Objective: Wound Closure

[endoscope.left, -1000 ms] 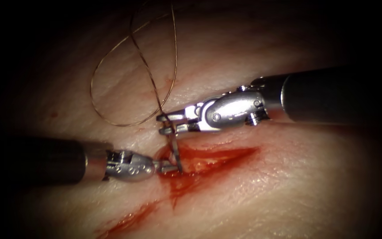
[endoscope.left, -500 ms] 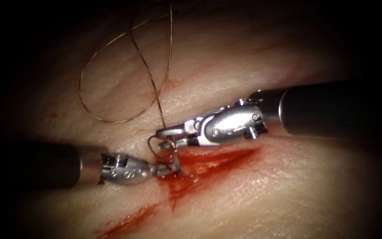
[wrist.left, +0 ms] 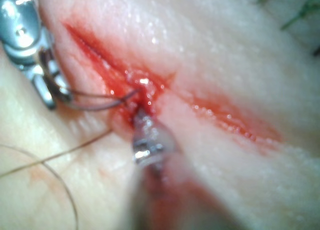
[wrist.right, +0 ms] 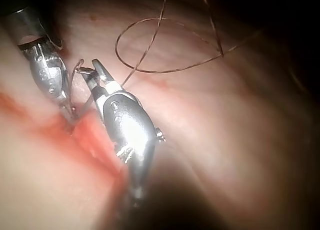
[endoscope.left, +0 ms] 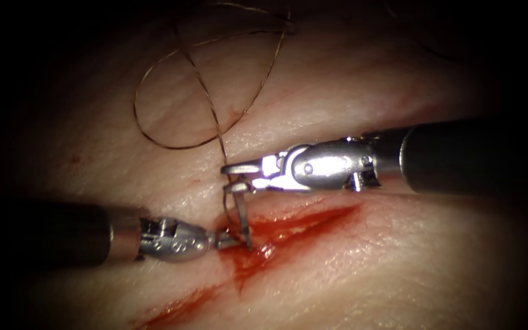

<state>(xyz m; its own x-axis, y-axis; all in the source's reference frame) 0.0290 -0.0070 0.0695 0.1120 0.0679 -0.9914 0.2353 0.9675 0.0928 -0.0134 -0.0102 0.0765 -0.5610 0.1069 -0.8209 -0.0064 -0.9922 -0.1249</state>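
Note:
The cut [endoscope.left: 300, 221] runs across the tissue [endoscope.left: 368, 269], wet with red fluid. My right tool [endoscope.left: 239, 176] is above the cut's left end, open, with the curved needle's tail at its lower jaw. The needle hangs down from there and its point is in the tissue at the cut's upper left lip. My left tool [endoscope.left: 228, 241] comes in from the left, shut on the tissue edge right beside the needle's point. The left wrist view shows the needle [wrist.left: 95, 100] reaching into the cut next to my left tool [wrist.left: 142, 121]. The right tool [wrist.right: 94, 69] is open at the needle's tail.
Brown thread [endoscope.left: 154, 131] leads up from the needle's tail and lies in a wide crossed loop on the tissue behind the right tool. A streak of red fluid [endoscope.left: 178, 305] trails from the cut toward the near left.
The right tool dipped and rolled the needle half a second ago, then rose and rolled back, so the needle stands steeper. The thread loop has swung right. The left tool has barely moved.

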